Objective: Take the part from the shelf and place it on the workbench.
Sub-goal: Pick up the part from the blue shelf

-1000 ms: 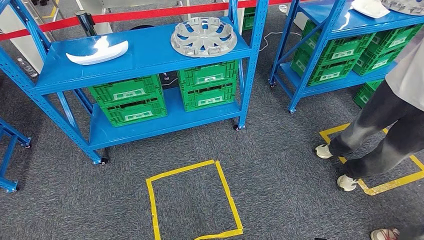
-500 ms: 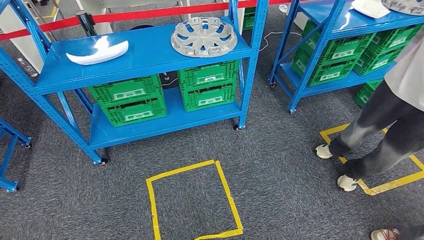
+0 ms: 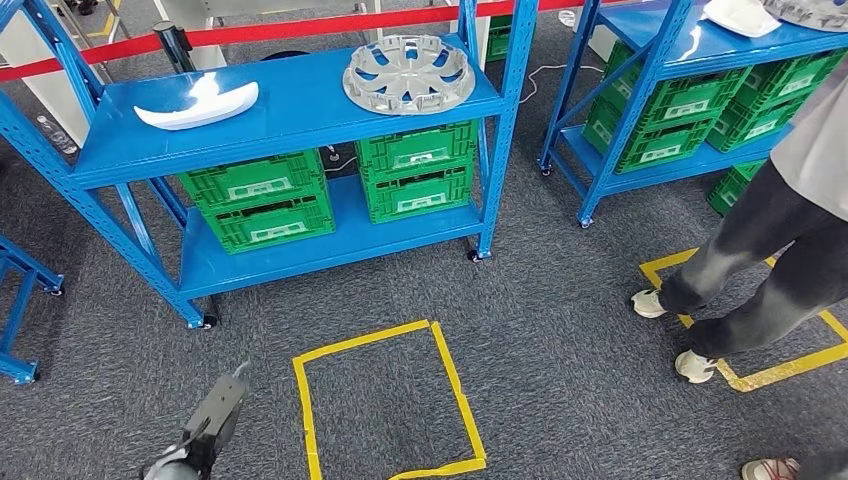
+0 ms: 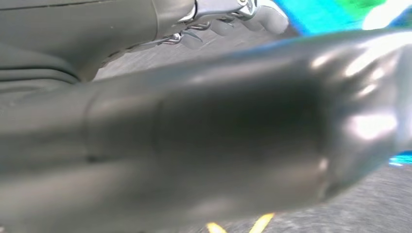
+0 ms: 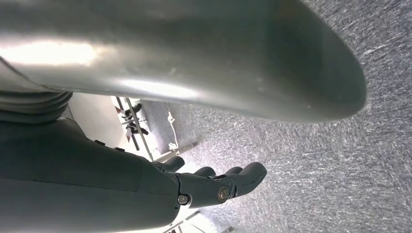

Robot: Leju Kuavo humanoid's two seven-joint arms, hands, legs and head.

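Blue shelf rack (image 3: 300,110) is occupying the upper left of the frame. Silver wheel cover (image 3: 408,73) is lying on its top shelf, upper centre; white curved part (image 3: 197,103) is resting further left. Left hand (image 3: 213,418) is showing at lower left, empty, fingers extended. Right hand (image 5: 214,187) is hanging empty, fingers loosely extended.
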